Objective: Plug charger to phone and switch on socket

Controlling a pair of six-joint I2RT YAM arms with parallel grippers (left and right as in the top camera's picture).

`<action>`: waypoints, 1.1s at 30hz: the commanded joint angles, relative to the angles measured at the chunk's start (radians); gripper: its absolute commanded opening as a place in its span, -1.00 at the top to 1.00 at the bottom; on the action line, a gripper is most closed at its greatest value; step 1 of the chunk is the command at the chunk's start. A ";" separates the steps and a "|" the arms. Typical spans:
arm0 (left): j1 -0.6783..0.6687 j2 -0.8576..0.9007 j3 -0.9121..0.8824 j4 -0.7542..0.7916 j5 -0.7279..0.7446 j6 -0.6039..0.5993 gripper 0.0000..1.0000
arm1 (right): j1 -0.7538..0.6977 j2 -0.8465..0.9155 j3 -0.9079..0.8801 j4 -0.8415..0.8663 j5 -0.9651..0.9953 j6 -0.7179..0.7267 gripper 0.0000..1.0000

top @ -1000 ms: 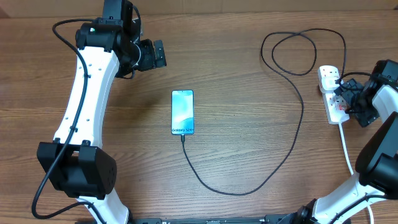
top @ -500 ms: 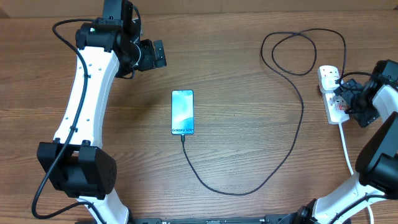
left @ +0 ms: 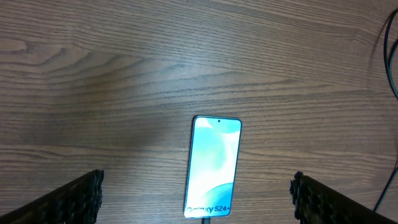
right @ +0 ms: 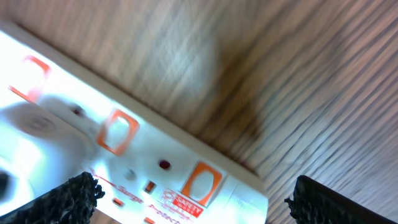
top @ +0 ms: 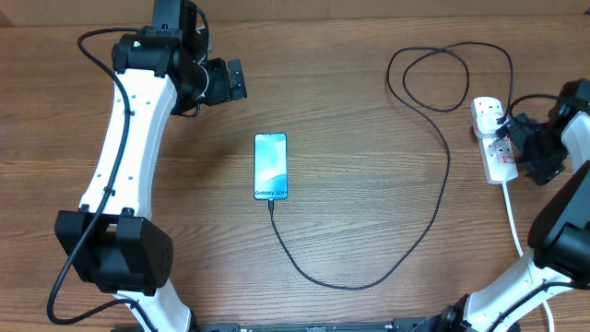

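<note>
The right claw (top: 518, 136) has just edged up a little, still low by the socket (top: 499, 164), close to the red markings. Its wrist view is motion-blurred, fingers wide apart, nothing between them. We read that as a retreat after a press on a switch, though we cannot tell if the switch is on. The phone (top: 271, 166) lies mid-counter (top: 350, 92) exactly where it was, the charger (top: 355, 287) running into its bottom edge. The left claw (top: 238, 80) has not budged, spread and empty, well behind the phone.
</note>
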State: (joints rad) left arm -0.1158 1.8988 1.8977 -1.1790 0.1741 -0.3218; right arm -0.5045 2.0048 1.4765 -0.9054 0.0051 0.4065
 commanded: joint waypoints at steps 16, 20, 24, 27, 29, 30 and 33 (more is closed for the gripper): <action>0.004 -0.012 0.003 0.001 -0.010 0.004 -0.99 | -0.020 0.004 -0.027 0.121 0.078 -0.007 -1.00; 0.004 -0.012 0.003 0.002 -0.010 0.004 -1.00 | -0.020 0.004 -0.065 0.172 0.044 -0.007 -1.00; 0.004 -0.012 0.003 0.001 -0.010 0.004 -0.99 | -0.020 0.004 -0.069 0.179 0.024 -0.008 -1.00; 0.004 -0.012 0.003 0.002 -0.010 0.004 -1.00 | -0.020 0.004 -0.069 0.177 0.015 -0.008 -1.00; 0.004 -0.012 0.003 0.001 -0.010 0.004 -0.99 | -0.020 0.004 -0.069 0.174 0.015 -0.008 -1.00; 0.004 -0.012 0.003 0.002 -0.010 0.004 -1.00 | -0.020 0.004 -0.069 0.171 0.016 -0.008 -1.00; 0.004 -0.012 0.003 0.001 -0.010 0.004 -0.99 | -0.020 0.004 -0.070 0.166 0.016 -0.008 -1.00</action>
State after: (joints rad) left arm -0.1158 1.8988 1.8977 -1.1790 0.1741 -0.3218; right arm -0.5232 2.0056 1.4117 -0.7425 0.0307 0.4030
